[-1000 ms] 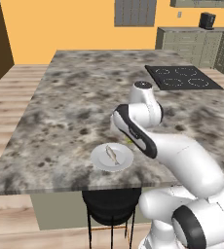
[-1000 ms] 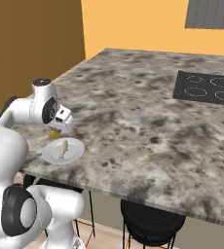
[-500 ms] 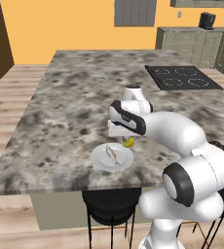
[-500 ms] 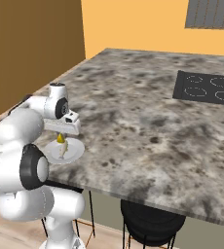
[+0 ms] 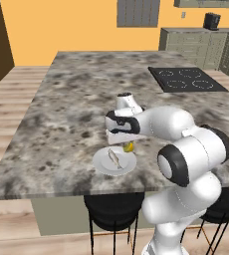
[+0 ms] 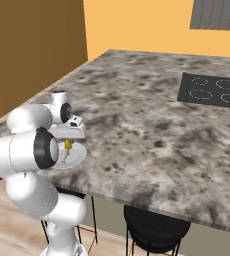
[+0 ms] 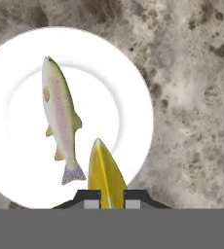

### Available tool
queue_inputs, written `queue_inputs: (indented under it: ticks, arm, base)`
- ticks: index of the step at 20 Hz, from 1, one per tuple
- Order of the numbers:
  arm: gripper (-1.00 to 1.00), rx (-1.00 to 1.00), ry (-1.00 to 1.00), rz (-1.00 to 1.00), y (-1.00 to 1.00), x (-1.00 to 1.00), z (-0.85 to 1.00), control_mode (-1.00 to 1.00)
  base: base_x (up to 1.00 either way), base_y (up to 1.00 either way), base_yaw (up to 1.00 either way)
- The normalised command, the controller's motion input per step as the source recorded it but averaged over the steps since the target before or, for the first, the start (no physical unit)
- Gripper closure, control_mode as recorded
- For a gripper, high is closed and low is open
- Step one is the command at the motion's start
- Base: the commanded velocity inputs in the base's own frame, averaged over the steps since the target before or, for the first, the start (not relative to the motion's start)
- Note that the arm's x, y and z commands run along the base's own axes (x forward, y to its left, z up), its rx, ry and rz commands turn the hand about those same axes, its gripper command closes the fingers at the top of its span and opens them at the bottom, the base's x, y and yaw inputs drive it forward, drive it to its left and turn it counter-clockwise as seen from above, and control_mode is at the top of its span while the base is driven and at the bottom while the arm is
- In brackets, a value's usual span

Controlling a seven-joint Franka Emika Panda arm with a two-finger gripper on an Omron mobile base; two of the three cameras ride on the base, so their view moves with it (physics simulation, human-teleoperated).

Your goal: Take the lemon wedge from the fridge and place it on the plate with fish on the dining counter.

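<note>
End effector [image 7: 104, 198] clamping the tiny bright yellow lemon wedge [image 7: 104, 177], hovering over the near rim of the round flat white plate [image 7: 126, 104] beside the fish [image 7: 60, 119] (clearing it for release) on the speckled granite surface [image 7: 192, 97].

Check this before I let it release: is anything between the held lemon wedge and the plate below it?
Nothing visible does. The hand is shut on the lemon wedge above the plate with fish. The fish lies beside the wedge, with bare white plate around the wedge's tip.
</note>
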Motion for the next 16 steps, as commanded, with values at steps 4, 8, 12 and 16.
queue_inputs:
  ticks: [4, 8, 12, 16]
  arm:
    - [1.00, -0.06, -0.02, 0.00, 0.00, 0.74, -0.51, -1.00]
    - [1.00, -0.01, 0.00, 0.00, 0.00, 0.56, -0.34, -1.00]
    - [1.00, 0.03, 0.00, 0.01, 0.07, 0.12, -0.09, -1.00]
    - [1.00, 0.04, 0.03, 0.00, 0.16, 0.00, -0.20, -1.00]
  base:
    - [0.00, 0.00, 0.00]
    - [0.00, 0.00, 0.00]
    - [0.00, 0.00, 0.00]
    - [0.00, 0.00, 0.00]
